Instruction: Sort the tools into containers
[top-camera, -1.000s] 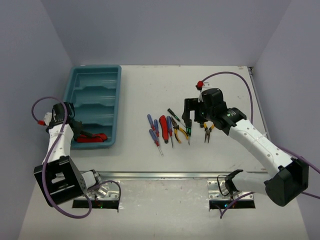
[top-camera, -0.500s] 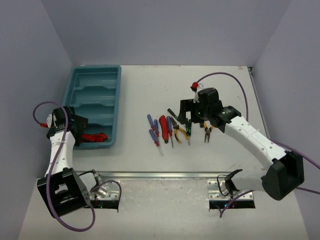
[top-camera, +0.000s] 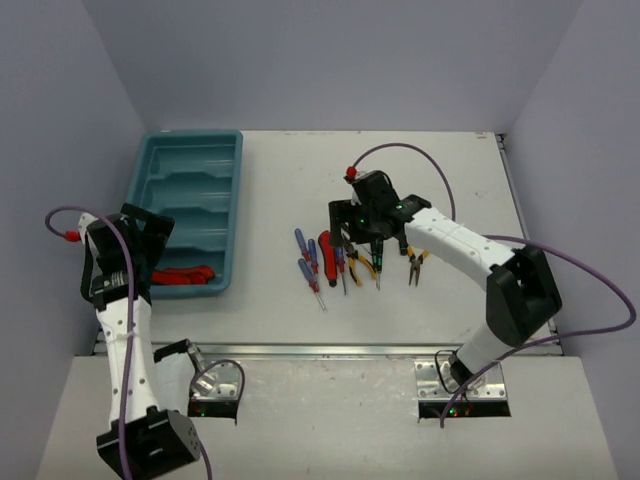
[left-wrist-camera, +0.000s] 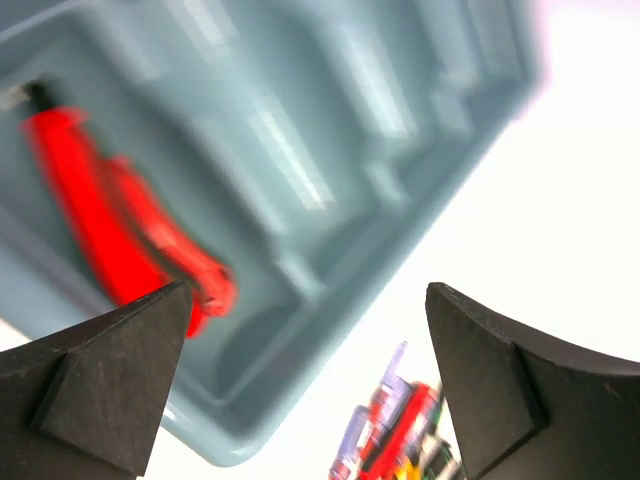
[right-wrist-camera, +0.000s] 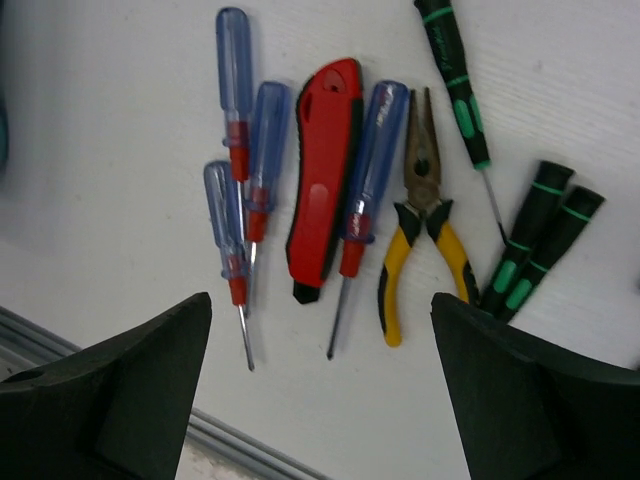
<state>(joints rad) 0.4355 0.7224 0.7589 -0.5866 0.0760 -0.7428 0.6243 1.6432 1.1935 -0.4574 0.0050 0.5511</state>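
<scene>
Left hand (left-wrist-camera: 308, 296) opened, released red tool (left-wrist-camera: 110, 230); right hand (right-wrist-camera: 320, 303) shifted left over tools (right-wrist-camera: 325, 170).

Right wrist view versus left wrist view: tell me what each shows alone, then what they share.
Only the right wrist: the open right gripper over the loose tools, and the only clear sight of the yellow-handled pliers and three green-and-black screwdrivers. Only the left wrist: the open left gripper, the teal tray and the red tools lying in its end compartment, all blurred. Both: the white table, the blue-handled screwdrivers and the red utility knife, which the left wrist catches small and blurred at its lower edge.
</scene>
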